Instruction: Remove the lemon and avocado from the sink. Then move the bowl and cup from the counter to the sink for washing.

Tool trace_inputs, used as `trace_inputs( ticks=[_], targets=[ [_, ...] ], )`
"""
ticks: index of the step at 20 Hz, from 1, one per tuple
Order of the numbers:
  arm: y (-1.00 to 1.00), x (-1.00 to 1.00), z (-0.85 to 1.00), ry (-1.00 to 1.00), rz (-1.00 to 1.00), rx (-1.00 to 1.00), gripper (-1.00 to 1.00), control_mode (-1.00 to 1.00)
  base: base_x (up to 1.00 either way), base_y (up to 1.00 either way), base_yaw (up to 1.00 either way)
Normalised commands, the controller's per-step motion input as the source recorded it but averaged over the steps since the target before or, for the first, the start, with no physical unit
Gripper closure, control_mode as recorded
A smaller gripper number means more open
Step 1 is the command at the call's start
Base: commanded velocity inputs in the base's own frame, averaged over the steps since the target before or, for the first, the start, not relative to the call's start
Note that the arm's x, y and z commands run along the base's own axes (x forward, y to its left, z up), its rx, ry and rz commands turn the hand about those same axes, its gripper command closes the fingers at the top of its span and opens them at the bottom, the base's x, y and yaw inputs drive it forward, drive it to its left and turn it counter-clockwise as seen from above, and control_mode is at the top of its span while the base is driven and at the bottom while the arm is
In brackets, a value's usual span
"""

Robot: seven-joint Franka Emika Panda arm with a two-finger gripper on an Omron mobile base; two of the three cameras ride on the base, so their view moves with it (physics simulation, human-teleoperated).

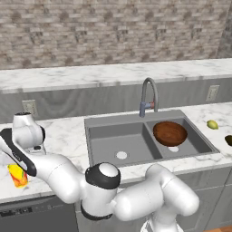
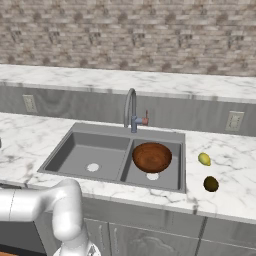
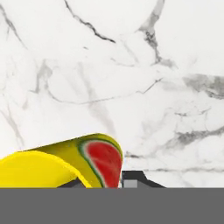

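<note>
The cup (image 1: 17, 175) sits at the front left edge of the counter (image 1: 68, 131), well left of the sink (image 1: 115, 140), with the arm bent down over it; in the hand view the cup (image 3: 65, 164) lies low between the fingertips, its yellow wall and red patch close against the lens; the gripper (image 3: 105, 183) looks to have closed in on it, though whether the pads have firm contact I cannot tell, since little of the tips is visible; the bowl (image 1: 170, 133) already rests in the right basin of the sink, and the lemon (image 1: 212, 124) and avocado (image 1: 229, 140) lie on the counter at the sink's right, near its front right corner and just apart from each other; so the cup is likely the last thing to move; it should be light and rigid, a smooth tapered tumbler, so the wall may slip upward out of a squeeze if held low on the narrow part; a hold across the wall near the rim, or over the rim with one finger inside, seems the safer place; being hollow it may tip if caught off centre; it would need a level lift before travelling right to the free left basin.
</note>
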Motion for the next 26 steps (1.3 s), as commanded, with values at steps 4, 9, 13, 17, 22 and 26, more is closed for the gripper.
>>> trace_inputs(
  ticks=[4, 9, 13, 17, 22, 26],
  targets=[
    [-0.08, -0.1, -0.04, 0.02, 0.0, 0.0, 1.0, -1.0, 0.0, 0.0, 0.0],
    [-0.13, -0.09, 0.0, 0.0, 0.0, 0.0, 1.0, -1.0, 0.0, 0.0, 0.0],
    [-0.21, -0.09, 0.01, 0.0, 0.0, 0.0, 1.0, -1.0, 0.0, 0.0, 0.0],
    [-0.29, -0.08, 0.04, 0.0, 0.0, 0.0, 1.0, -1.0, 0.0, 0.0, 0.0],
    [-0.36, -0.07, 0.13, 0.02, 0.0, 0.0, 1.0, -1.0, 0.0, 0.0, 0.0],
    [-0.33, -0.05, 0.19, 0.02, 0.01, 0.0, 1.0, -1.0, 0.0, 0.0, 0.0]
  ],
)
